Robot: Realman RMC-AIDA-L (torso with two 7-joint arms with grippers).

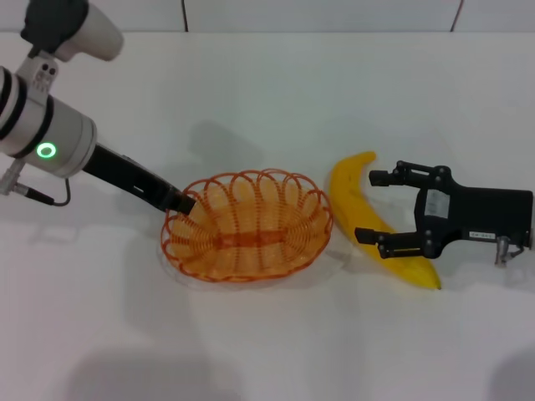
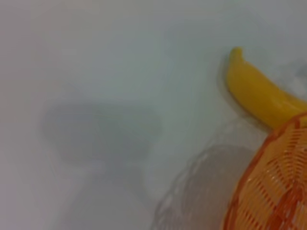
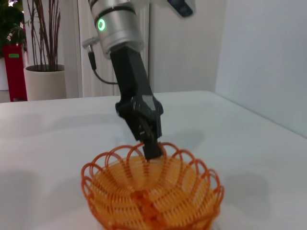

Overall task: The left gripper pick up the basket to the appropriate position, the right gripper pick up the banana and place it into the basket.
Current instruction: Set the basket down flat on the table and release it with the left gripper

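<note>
Basket (image 1: 247, 227) is gripped at its rim by the left tool (image 1: 182, 203), mid-bench. Banana (image 1: 372, 219), toward the right edge, is below the right tool (image 1: 374, 207), fingers apart; closing is judged next.

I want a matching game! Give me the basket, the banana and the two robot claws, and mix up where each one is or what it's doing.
Things:
1. basket
2. banana
3. left end effector
4. right end effector

Places or states:
A. fingers open, held above the banana
B. lying on the table beside the basket
C. gripping the basket's rim
D. orange wire, nothing inside

Pairs: 1-D, 2-B, 3-C, 4-A
</note>
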